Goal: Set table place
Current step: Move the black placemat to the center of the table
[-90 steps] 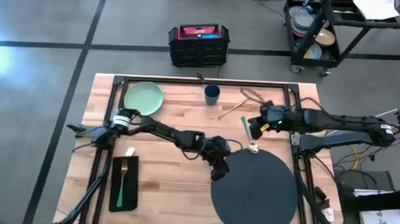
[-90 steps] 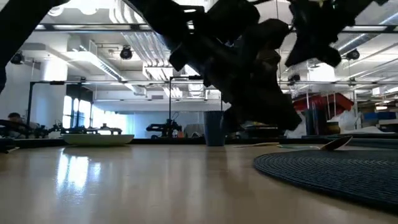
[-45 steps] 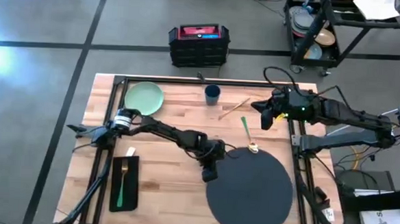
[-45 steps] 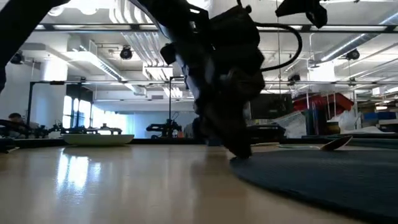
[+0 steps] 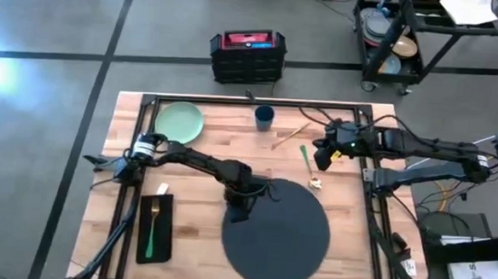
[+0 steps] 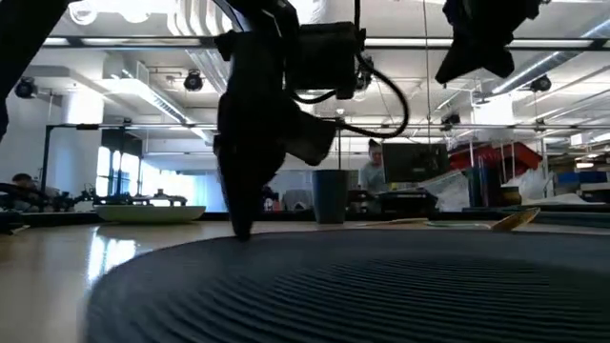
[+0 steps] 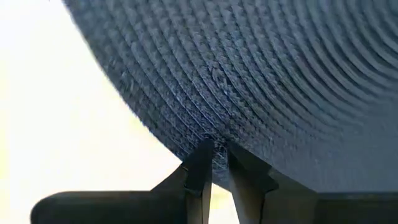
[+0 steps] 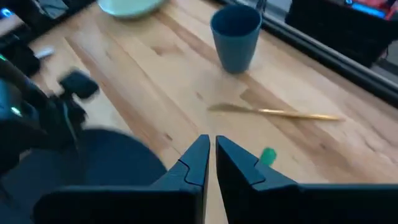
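My left gripper (image 5: 238,209) is pinched shut on the placemat (image 5: 278,233) rim; the mat lies near the table (image 5: 205,154) front edge, about midway along. Step in hand: positioning the mat. Right gripper (image 5: 320,159) hovers near the right edge, fingers nearly closed, empty. Next, I judge: drag the mat further left, then fetch the plate (image 5: 179,121) from the far-left corner.
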Available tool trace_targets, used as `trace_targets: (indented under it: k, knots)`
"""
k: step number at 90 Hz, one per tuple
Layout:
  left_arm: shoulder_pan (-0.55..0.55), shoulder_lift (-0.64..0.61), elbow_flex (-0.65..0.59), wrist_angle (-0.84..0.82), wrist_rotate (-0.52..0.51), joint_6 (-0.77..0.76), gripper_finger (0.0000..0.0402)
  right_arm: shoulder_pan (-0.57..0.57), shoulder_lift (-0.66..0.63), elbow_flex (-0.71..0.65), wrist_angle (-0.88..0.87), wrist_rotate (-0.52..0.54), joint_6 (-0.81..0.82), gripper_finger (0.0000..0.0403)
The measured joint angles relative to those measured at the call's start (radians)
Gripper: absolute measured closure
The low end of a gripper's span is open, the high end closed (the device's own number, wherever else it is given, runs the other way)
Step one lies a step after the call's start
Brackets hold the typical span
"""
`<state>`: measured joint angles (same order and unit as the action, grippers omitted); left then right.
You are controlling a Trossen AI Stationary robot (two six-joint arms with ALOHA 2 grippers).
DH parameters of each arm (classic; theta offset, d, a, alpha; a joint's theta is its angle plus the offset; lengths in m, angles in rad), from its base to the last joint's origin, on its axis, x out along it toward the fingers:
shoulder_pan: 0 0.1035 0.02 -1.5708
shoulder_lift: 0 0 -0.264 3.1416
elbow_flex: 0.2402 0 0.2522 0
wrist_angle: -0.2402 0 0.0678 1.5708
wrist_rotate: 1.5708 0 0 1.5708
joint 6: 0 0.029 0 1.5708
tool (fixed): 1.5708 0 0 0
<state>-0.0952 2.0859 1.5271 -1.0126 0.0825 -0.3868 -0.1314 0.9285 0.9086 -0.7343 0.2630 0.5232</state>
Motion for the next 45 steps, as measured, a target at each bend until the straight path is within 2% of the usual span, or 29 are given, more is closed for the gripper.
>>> trace_targets:
  k: [13, 45]
  knots:
    - [0.003, -0.021, -0.002, -0.118, -0.144, -0.013, 0.0365, 0.000, 0.024, -0.036, 0.001, 0.000, 0.000, 0.0389]
    - [0.007, -0.032, -0.045, -0.150, -0.146, -0.038, 0.0365, 0.000, 0.063, -0.057, 0.006, -0.001, 0.000, 0.0389]
